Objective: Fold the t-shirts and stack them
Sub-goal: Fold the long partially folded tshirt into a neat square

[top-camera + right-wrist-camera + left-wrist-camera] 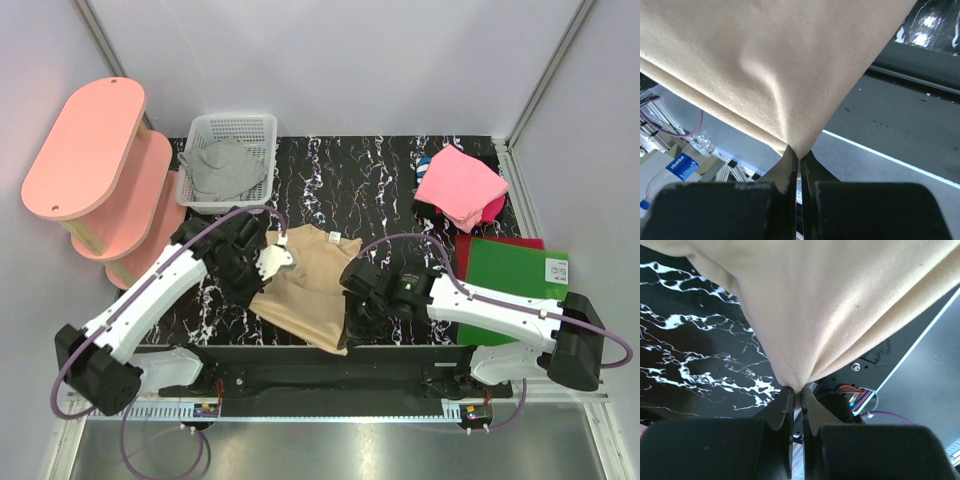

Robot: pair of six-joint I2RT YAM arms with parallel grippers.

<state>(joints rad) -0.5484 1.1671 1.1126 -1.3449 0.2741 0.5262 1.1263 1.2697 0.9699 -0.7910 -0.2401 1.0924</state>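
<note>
The tan t-shirt hangs between my two arms over the middle of the marbled table. My left gripper is shut on its left edge; the left wrist view shows the tan t-shirt pinched at my left gripper. My right gripper is shut on the right side, and the right wrist view has the tan t-shirt bunched into my right gripper. A grey t-shirt lies crumpled in the white basket. The pink t-shirt lies folded at the back right.
A pink three-tier shelf stands at the left. The green sheet lies on a red one at the right, under my right arm. The table's near edge runs just below the shirt's hem.
</note>
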